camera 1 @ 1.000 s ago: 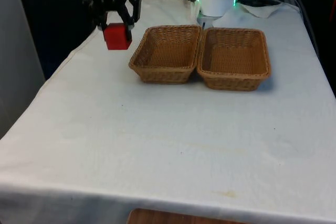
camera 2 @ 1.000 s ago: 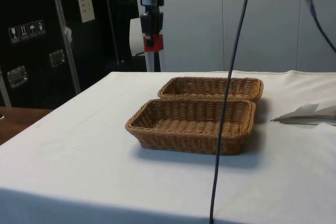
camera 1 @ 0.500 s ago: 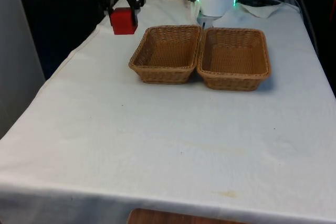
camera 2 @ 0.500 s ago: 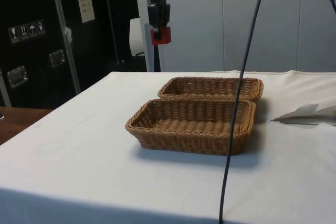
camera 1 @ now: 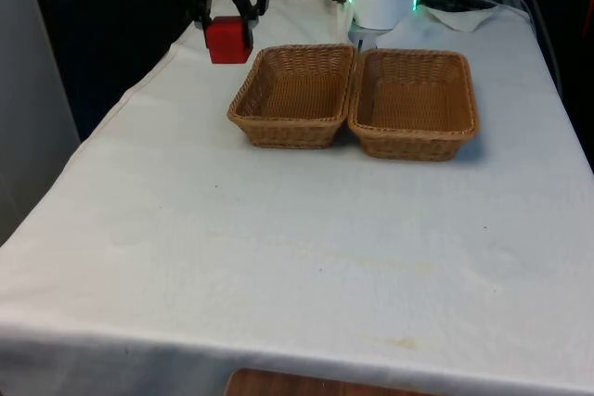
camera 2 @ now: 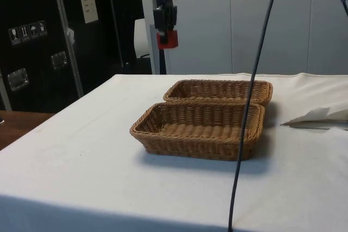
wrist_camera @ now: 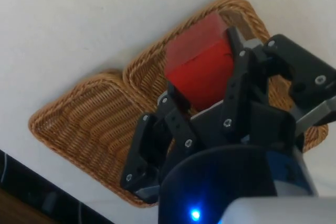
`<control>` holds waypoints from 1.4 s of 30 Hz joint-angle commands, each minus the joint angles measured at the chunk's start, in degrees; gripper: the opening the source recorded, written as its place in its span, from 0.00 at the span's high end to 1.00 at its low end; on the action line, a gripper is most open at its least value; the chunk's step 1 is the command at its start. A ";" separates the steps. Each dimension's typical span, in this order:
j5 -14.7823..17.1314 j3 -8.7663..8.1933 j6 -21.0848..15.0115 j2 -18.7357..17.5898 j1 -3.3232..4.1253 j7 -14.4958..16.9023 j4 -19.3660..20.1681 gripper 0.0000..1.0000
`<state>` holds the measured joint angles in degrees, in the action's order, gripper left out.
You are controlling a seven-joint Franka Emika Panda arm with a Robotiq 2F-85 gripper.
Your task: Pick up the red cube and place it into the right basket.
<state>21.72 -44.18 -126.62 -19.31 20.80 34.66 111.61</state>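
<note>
In the front view, the end effector (camera 1: 227, 20) is gripping the red cube (camera 1: 228, 40) and holding it in the air, above the table (camera 1: 278, 229) just to the left of the basket on the front view's left (camera 1: 295, 95). The second basket (camera 1: 413, 104) is sitting touching it on the front view's right.

In the side view, the end effector (camera 2: 166, 28) is hanging high over the table with the red cube (camera 2: 167, 38) clamped at its tip, beyond both baskets.

In the wrist view, the fingers (wrist_camera: 236, 82) are pressing the red cube (wrist_camera: 202, 69) from two sides, with both wicker baskets lying below.
</note>
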 commanded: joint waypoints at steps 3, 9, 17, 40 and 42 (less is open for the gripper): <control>-2.29 -0.69 -2.12 1.60 1.03 -1.20 2.23 0.99; -4.41 -0.34 -3.72 3.50 1.38 -2.41 4.53 0.99; -6.59 0.80 -6.76 6.42 1.60 -3.95 8.31 0.99; -5.61 4.24 -19.77 13.98 1.09 -2.92 24.35 0.99; -5.44 4.41 -20.80 14.38 1.09 -2.81 25.55 0.99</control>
<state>15.76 -39.82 -146.73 -5.33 21.83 31.51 136.82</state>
